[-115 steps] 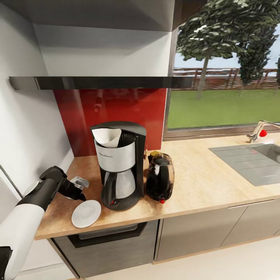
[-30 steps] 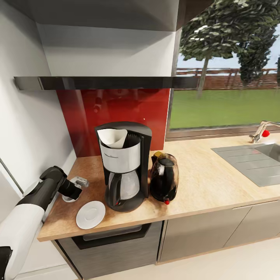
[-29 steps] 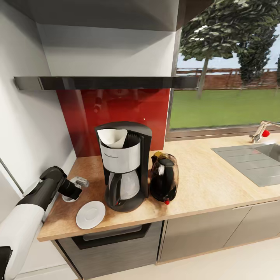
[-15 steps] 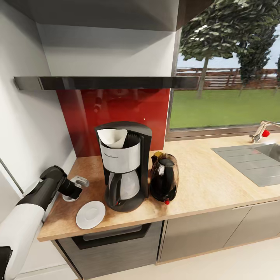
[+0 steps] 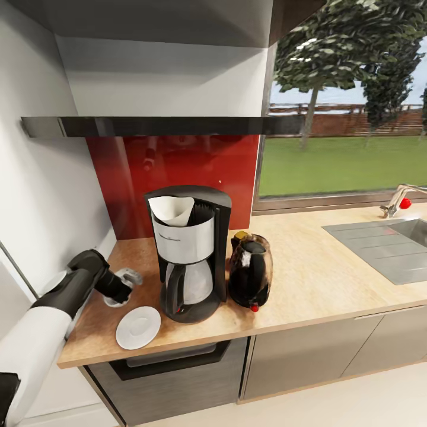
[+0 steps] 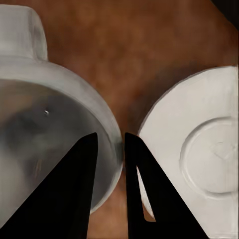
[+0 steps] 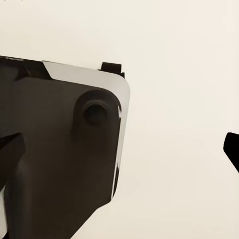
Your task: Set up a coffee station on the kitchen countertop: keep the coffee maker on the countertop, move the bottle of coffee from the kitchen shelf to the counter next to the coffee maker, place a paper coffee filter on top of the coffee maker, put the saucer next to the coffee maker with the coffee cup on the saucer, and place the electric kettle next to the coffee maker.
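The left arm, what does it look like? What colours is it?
The left arm has a smooth white shell nearer the body, then rounded black segments toward the wrist. Its left gripper has a black end and two flat, black, wedge-shaped fingers.

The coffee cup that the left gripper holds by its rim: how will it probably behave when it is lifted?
The coffee cup looks rigid and glossy, so it may slip. The left gripper pinches only its thin wall, so it could tilt under its own weight. It appears ceramic, so probably fragile if dropped beside the saucer.
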### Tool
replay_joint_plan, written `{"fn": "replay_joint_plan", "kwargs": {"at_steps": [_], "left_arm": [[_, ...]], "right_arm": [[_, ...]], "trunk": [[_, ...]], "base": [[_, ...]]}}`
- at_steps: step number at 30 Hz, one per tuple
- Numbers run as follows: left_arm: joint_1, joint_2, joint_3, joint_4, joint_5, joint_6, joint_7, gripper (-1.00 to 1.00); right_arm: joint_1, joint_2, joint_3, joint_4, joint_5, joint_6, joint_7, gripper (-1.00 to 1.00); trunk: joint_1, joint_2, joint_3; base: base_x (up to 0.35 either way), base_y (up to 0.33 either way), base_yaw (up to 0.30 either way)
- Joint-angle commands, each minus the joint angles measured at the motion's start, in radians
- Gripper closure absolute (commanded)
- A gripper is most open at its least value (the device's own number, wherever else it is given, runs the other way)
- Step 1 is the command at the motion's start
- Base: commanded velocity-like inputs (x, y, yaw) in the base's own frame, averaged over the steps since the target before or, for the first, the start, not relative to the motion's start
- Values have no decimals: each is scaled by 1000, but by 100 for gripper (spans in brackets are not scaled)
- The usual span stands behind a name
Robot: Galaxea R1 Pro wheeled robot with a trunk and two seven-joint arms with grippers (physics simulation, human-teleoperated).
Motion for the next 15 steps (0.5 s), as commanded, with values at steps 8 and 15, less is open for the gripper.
{"fn": "replay_joint_plan", "kwargs": {"at_steps": [8, 15], "left_arm": [[-73, 29, -82, -1, -12, 0, -144, 100], [-106, 53, -147, -3, -72, -1, -263, 100]], "right_arm": [[0, 0, 8, -4, -11, 2, 2, -100], [0, -4, 5, -3, -13, -1, 5, -100]], "trunk": [[0, -1, -2], [0, -1, -2]], "base": [[0, 0, 0], [0, 0, 0]]}}
